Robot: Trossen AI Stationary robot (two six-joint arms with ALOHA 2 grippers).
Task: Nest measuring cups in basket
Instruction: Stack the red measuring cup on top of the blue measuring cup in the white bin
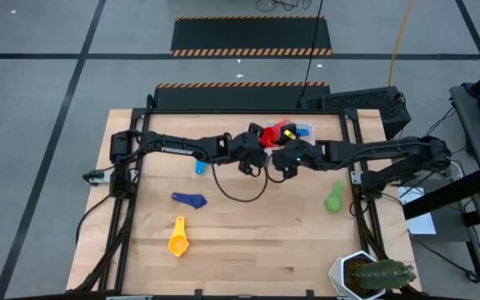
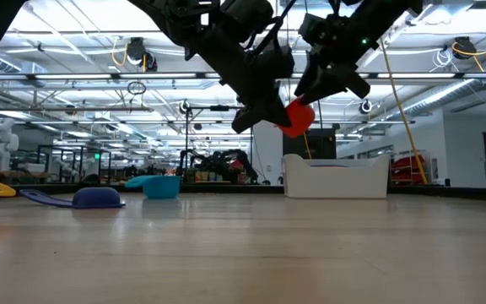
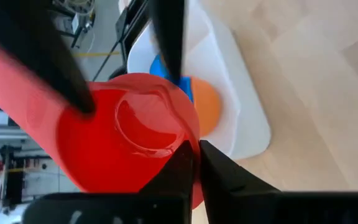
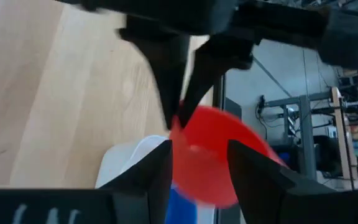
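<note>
My left gripper (image 3: 194, 163) pinches the red measuring cup's (image 3: 126, 143) rim above the basket (image 1: 305, 130); handle toward ten o'clock; right gripper (image 4: 199, 167) open alongside.

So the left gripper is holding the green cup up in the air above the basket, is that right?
Not quite: the cup in the left gripper is the red cup, not the green one. The low view shows it held up in the air above the basket. The green cup lies on the table, as the high view shows.
</note>
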